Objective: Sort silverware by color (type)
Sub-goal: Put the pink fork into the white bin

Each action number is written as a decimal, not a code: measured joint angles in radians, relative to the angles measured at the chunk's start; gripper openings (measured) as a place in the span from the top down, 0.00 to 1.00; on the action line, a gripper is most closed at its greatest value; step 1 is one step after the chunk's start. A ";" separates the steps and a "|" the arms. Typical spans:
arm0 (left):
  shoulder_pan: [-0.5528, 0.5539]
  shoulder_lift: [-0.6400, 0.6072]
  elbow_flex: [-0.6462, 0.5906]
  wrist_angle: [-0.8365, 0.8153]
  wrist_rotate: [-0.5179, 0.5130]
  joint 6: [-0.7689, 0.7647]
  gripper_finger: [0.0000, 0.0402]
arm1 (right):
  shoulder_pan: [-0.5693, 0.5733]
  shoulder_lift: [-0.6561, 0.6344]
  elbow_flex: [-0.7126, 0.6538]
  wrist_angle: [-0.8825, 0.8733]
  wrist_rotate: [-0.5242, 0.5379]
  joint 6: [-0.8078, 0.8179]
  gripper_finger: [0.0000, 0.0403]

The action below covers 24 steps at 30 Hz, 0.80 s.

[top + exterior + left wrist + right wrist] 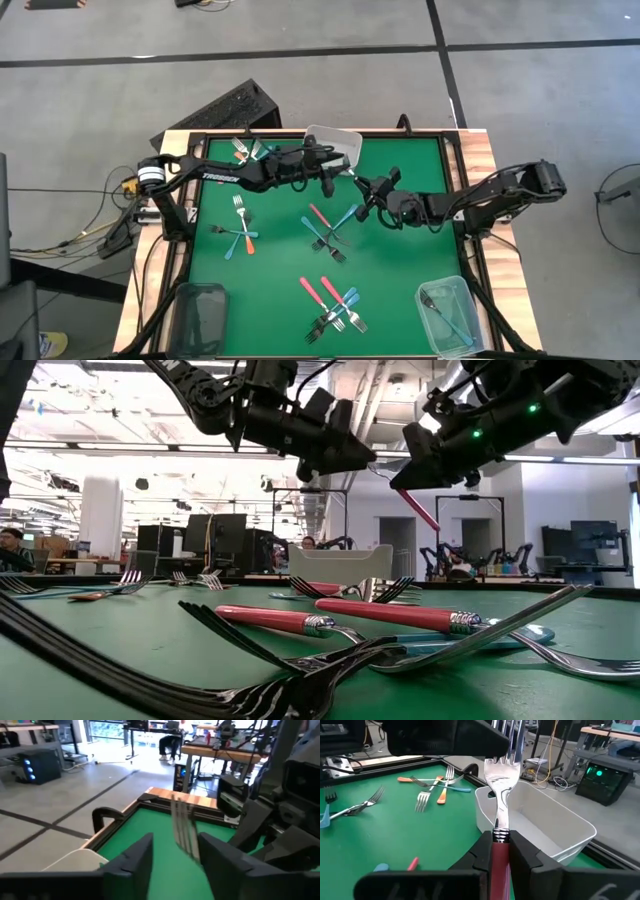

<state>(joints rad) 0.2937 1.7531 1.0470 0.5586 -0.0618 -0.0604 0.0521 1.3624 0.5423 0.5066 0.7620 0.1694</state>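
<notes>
My right gripper is shut on a pink-red-handled fork and holds it in the air above the far middle of the green mat, beside a white tub. The fork's silver tines reach between the open fingers of my left gripper, which faces the right gripper closely. I cannot tell whether the left fingers touch the tines. Other forks with pink-red, orange and teal handles lie in heaps on the mat. My right gripper pinches the fork's pink-red handle between its two fingers, just behind the metal collar at the neck. The fingers lie along the fork. The fork is lifted clear of the mat, its tines pointing away from the gripper toward my left gripper, and the handle's free end slants down behind the fingers.
Fork heaps lie at the left middle, the centre, the near centre and the far left. A dark tub stands at the near left corner and a clear tub holding a teal fork at the near right.
</notes>
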 joint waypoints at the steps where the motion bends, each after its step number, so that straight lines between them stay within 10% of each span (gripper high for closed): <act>1: 0.002 0.000 0.000 -0.001 0.007 0.002 0.71 | 0.000 0.000 0.000 0.000 0.000 -0.002 0.87; 7: 0.013 0.000 -0.001 -0.002 0.010 0.045 0.97 | -0.001 0.000 0.001 0.003 0.005 0.040 0.83; 17: 0.097 -0.007 -0.002 -0.050 -0.292 0.025 1.00 | -0.020 0.000 0.001 -0.005 -0.004 0.266 0.53; 24: 0.228 -0.007 -0.006 -0.025 -0.163 -0.231 1.00 | -0.019 0.000 0.001 -0.030 -0.004 0.276 0.45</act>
<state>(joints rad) 0.5216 1.7462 1.0405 0.5338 -0.2245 -0.2913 0.0330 1.3624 0.5430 0.4770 0.7579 0.4454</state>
